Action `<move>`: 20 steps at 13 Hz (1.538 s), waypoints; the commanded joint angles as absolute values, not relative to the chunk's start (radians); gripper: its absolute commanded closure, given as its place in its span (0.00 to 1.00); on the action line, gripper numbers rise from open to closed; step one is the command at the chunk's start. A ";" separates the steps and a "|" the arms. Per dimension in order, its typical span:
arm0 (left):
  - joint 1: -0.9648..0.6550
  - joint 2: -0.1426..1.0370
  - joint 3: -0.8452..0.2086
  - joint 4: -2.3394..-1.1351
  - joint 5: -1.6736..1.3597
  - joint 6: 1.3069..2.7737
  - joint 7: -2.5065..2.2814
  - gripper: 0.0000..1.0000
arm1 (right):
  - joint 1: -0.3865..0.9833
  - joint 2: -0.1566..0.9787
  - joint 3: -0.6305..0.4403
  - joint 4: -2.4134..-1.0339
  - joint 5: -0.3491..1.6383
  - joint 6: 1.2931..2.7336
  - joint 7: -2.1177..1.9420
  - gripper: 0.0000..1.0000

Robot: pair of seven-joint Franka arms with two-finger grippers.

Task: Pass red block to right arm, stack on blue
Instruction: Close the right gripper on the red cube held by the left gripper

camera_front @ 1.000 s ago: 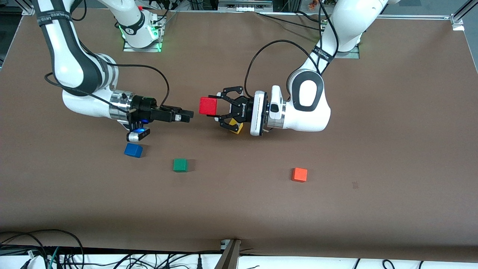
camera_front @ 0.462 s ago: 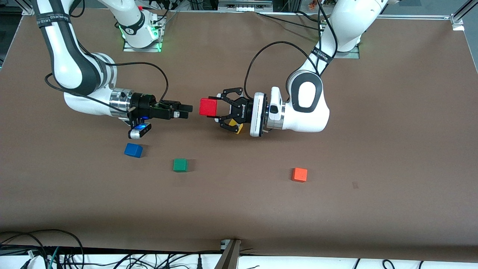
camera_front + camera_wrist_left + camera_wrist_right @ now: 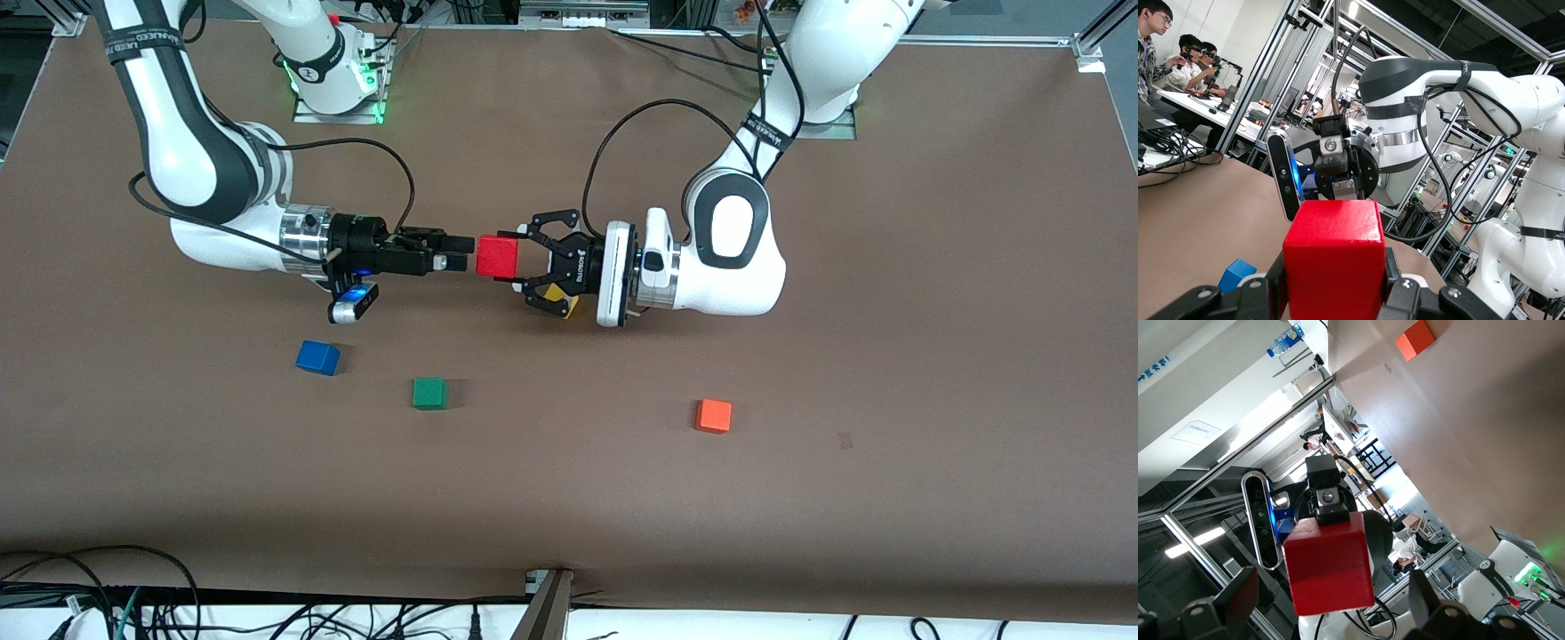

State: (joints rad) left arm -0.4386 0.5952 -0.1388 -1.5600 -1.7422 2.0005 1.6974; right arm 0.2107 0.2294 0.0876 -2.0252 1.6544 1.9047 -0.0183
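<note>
Gripping the red block from the sides, the left gripper lies level over the middle of the table, its claw pinching the cube. A cube has no long axis; its free face points at the right gripper, whose spread fingers sit just short of it. The blue cube rests nearer the front camera, beside the green cube.

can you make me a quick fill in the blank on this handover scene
1. The left gripper is shut on the small ____ cube.
2. The right gripper, jaws open, is level with that cube, not yet ____ it.
3. The small blue cube lies beside the small ____ cube, toward the right arm's end.

Missing: red; gripping; green
</note>
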 commanded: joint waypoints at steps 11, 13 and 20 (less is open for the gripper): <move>-0.443 0.591 -0.137 -1.565 -1.804 1.997 1.727 1.00 | 0.296 0.227 0.087 -1.982 1.675 2.034 -0.054 0.69; -0.443 0.589 -0.135 -1.565 -1.804 1.997 1.726 1.00 | 0.296 0.225 0.087 -1.982 1.675 2.034 -0.055 0.87; -0.437 0.566 -0.126 -1.583 -1.787 1.977 1.648 0.00 | 0.295 0.225 0.083 -1.971 1.674 2.029 -0.040 0.91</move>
State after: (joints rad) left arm -0.4380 0.5955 -0.1373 -1.5623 -1.7708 1.9962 1.6639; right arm 0.2923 0.2285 0.0860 -1.9809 1.6601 2.0287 -0.0487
